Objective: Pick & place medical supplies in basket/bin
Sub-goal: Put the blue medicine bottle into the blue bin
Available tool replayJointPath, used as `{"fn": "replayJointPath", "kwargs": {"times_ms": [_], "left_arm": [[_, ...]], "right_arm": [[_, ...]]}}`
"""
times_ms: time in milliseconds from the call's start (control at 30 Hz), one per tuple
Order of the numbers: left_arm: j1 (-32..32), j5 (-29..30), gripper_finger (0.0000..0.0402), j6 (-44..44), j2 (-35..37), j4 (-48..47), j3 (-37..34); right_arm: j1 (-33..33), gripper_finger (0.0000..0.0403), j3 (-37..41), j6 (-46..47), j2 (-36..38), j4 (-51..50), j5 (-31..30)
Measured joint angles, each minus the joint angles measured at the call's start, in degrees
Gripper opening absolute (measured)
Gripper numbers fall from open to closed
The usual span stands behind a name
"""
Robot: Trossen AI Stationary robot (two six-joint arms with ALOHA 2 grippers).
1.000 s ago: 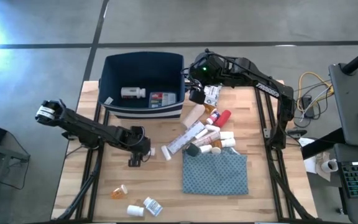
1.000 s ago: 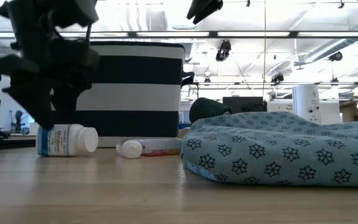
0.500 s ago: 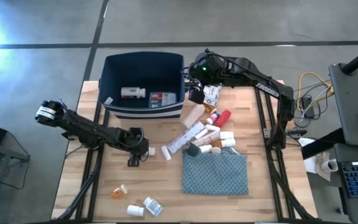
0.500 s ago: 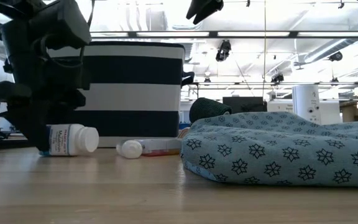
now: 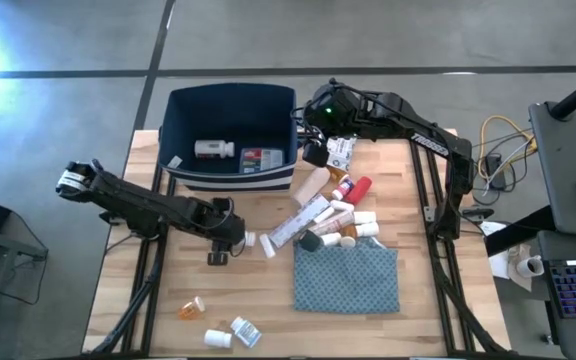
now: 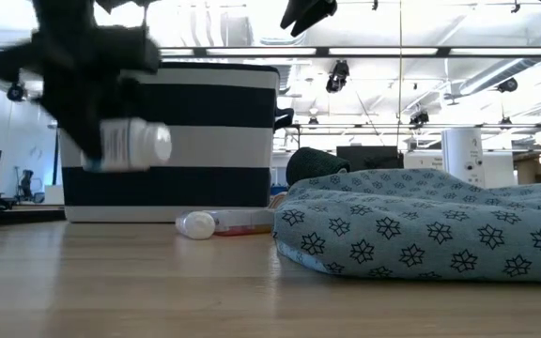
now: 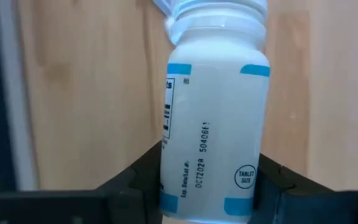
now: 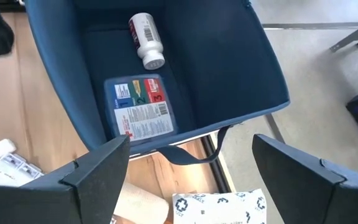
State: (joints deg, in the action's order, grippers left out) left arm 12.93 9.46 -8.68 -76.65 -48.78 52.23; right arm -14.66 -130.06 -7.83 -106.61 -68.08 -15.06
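A: High view. The left gripper (image 5: 226, 238) is low over the wooden table (image 5: 148, 300), well short of the dark navy rectangular fabric bin (image 5: 230, 135). The white plastic pill bottle (image 5: 245, 240) pokes out of the jaws toward the pile. Risk?

B: The grip looks near the base end, so the bottle could tip or slide out on the way to the bin.

A: Low view. Bottle (image 6: 131, 145) is off the table, lying level between the jaws, cap sticking out, bin (image 6: 214, 141) behind.

B: Left wrist view. Fingers (image 7: 132, 180) pinch the bottle (image 7: 215, 124) on both sides, cap beyond the tips.

A: Right wrist view. The right gripper (image 8: 188, 165) has its jaws spread wide, empty, above the bin's (image 8: 253, 74) edge. Beyond them, inside, lie another white bottle (image 8: 146, 40) and a colourful flat packet (image 8: 140, 107).
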Motion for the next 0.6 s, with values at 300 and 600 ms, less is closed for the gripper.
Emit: {"fn": "replayJointPath", "kwargs": {"times_ms": [300, 600], "left_arm": [[-0.2, 3.1, 0.0136, -7.7, 4.7, -8.7, 16.2], [-1.8, 23.9, 0.0140, -13.0, 5.7, -8.7, 34.6]], "right_arm": [[0.0, 0.0329, 0.0, -2.6, 1.7, -3.1, -0.1], [-0.4, 0.0329, 0.0, -1.3, 5.4, -7.7, -0.1]]}}
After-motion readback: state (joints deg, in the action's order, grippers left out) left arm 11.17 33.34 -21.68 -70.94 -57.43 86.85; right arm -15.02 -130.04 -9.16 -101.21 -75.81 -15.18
